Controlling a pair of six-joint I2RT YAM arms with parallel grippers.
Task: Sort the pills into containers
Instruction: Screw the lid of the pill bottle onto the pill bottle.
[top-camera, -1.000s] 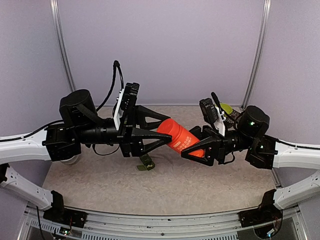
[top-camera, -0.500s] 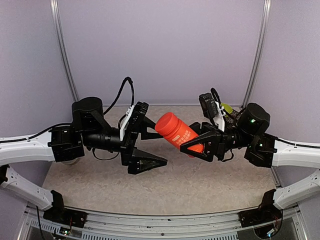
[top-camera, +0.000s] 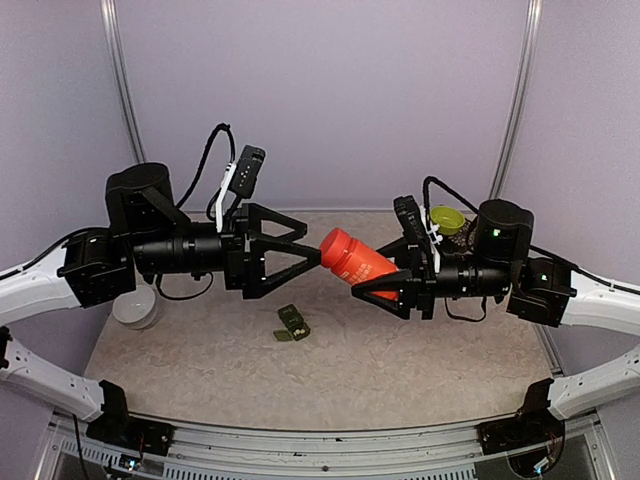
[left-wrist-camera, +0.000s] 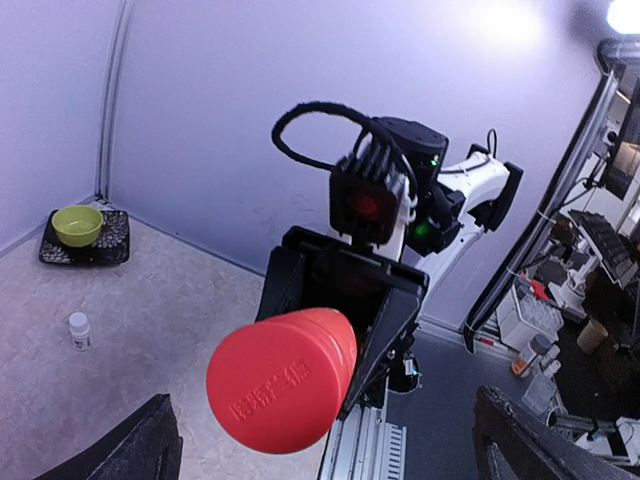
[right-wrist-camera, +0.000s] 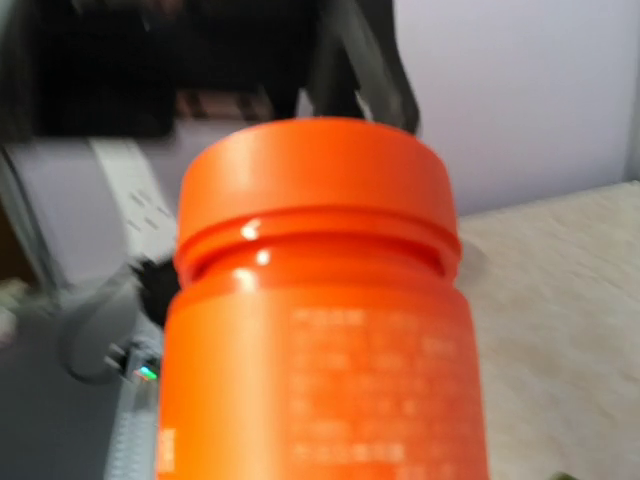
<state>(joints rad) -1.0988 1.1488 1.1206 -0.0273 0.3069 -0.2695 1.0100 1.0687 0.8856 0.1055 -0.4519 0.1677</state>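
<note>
An orange pill bottle (top-camera: 358, 262) with its cap on hangs tilted above the table, and my right gripper (top-camera: 377, 274) is shut on its lower body. In the right wrist view the bottle (right-wrist-camera: 320, 330) fills the frame and hides the fingers. My left gripper (top-camera: 312, 244) stands wide open just left of the cap, not touching it. From the left wrist the cap's face (left-wrist-camera: 285, 380) shows ahead between the spread fingers (left-wrist-camera: 150, 445). The containers (top-camera: 292, 323), a small dark green strip, lie on the table below. A few small white pills are in view in its open compartment.
A yellow-green bowl (top-camera: 446, 218) sits on a dark tray (left-wrist-camera: 50, 250) at the back right. A small white vial (left-wrist-camera: 79, 330) stands on the table near it. A pale round dish (top-camera: 135, 308) lies at the left under my left arm.
My left gripper has opened off the bottle's cap end, rolled, and drawn back to the left. The right gripper kept hold of the bottle and shifted it slightly.
</note>
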